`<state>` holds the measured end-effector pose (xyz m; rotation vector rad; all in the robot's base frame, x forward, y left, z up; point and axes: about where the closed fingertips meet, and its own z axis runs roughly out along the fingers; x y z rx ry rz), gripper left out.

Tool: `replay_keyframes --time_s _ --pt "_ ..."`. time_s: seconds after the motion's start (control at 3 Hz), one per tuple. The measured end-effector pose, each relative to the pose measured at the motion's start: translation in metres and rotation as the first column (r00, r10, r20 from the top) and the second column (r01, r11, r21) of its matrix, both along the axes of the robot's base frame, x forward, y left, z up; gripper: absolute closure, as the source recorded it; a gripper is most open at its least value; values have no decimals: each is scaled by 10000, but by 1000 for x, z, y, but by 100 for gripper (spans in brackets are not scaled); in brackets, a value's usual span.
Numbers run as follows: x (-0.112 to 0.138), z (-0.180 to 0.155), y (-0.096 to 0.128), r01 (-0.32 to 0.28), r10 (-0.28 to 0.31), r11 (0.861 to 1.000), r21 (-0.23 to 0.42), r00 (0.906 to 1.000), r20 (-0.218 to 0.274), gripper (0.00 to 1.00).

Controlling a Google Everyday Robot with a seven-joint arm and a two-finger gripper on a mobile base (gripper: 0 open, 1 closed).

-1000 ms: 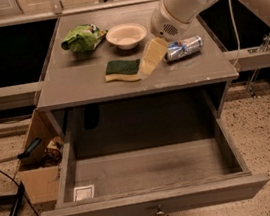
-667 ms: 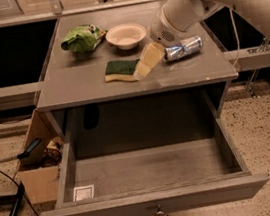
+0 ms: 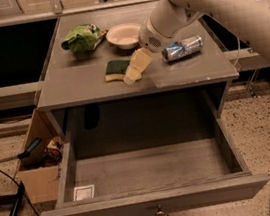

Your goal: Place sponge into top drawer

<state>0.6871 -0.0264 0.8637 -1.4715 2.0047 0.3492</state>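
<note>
The sponge point(image 3: 116, 69), dark green on top with a pale yellow edge, lies flat on the grey table top point(image 3: 81, 85) near its middle. My gripper point(image 3: 134, 72) comes down from the upper right and its pale fingers point(image 3: 138, 64) are open just above the sponge's right end, close to the table surface. The top drawer point(image 3: 149, 171) is pulled wide open below the table, with a white sticker point(image 3: 84, 192) on its floor at the front left and a small metal knob point(image 3: 159, 210) on its front.
A light green snack bag point(image 3: 82, 38) and a white bowl point(image 3: 124, 35) sit at the back of the table. A crushed silver can point(image 3: 181, 48) lies right of the gripper. A cardboard box point(image 3: 39, 162) with clutter stands on the floor to the left.
The gripper has moved left and down along the table top and now hovers over the sponge's right end. The sponge has stayed in place.
</note>
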Motion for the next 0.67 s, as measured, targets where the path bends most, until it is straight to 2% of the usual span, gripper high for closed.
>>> replay_keyframes --time_s 0.67 --pt "13 -22 7 -82 60 9991 -415 9987 -513 0"
